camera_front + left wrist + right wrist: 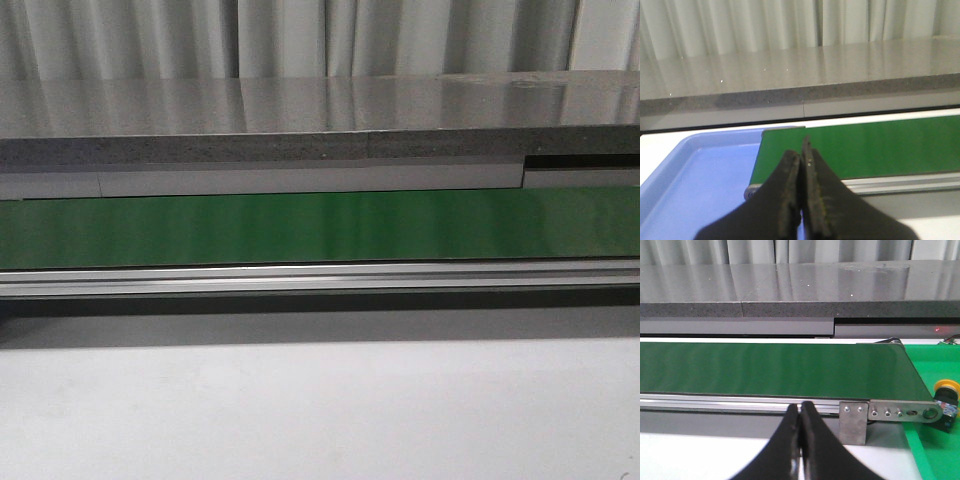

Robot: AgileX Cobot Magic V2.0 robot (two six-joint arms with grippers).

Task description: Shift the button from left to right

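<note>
The button (pixel 946 399), a yellow-orange round cap on a black body, lies on a green surface (pixel 932 455) past the conveyor's right end, seen only in the right wrist view. My right gripper (pixel 800 407) is shut and empty, in front of the conveyor rail, well apart from the button. My left gripper (pixel 801 150) is shut with nothing in it, in front of the left end of the green belt (pixel 860 147), beside a blue tray (pixel 695 185). Neither gripper shows in the front view.
The green conveyor belt (pixel 320 228) runs across the scene with an aluminium rail (pixel 320 278) along its front. A grey stone-like counter (pixel 320 120) and curtains stand behind. A metal bracket (pixel 852 422) hangs at the conveyor's right end. White table (pixel 320 410) lies in front.
</note>
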